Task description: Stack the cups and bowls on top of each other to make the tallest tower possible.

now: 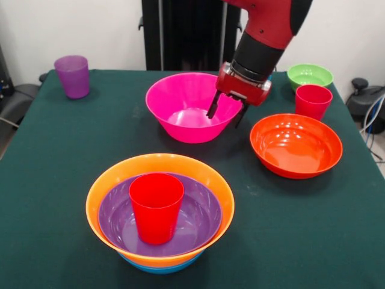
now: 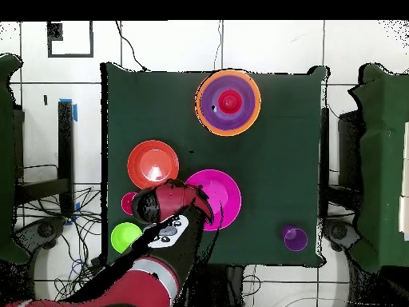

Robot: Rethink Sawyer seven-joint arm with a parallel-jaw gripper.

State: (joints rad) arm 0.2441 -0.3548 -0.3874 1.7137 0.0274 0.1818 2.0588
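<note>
The tower (image 1: 160,217) stands at the front of the table: a blue bowl at the bottom, an orange bowl (image 1: 102,186), a purple bowl (image 1: 198,217) and a red cup (image 1: 156,205) upright inside. It also shows in the overhead view (image 2: 228,101). My gripper (image 1: 226,114) is open, its fingers straddling the right rim of the large pink bowl (image 1: 180,105), one inside and one outside. In the overhead view the gripper (image 2: 209,209) sits over the pink bowl (image 2: 224,196). A red-orange bowl (image 1: 296,144), a second red cup (image 1: 313,100), a green bowl (image 1: 310,74) and a purple cup (image 1: 73,76) stand apart.
The green tablecloth (image 1: 54,180) covers the whole table. Black chair parts and cables (image 1: 367,102) sit beside the table's edges. The robot's black pedestal (image 1: 186,33) stands behind the pink bowl.
</note>
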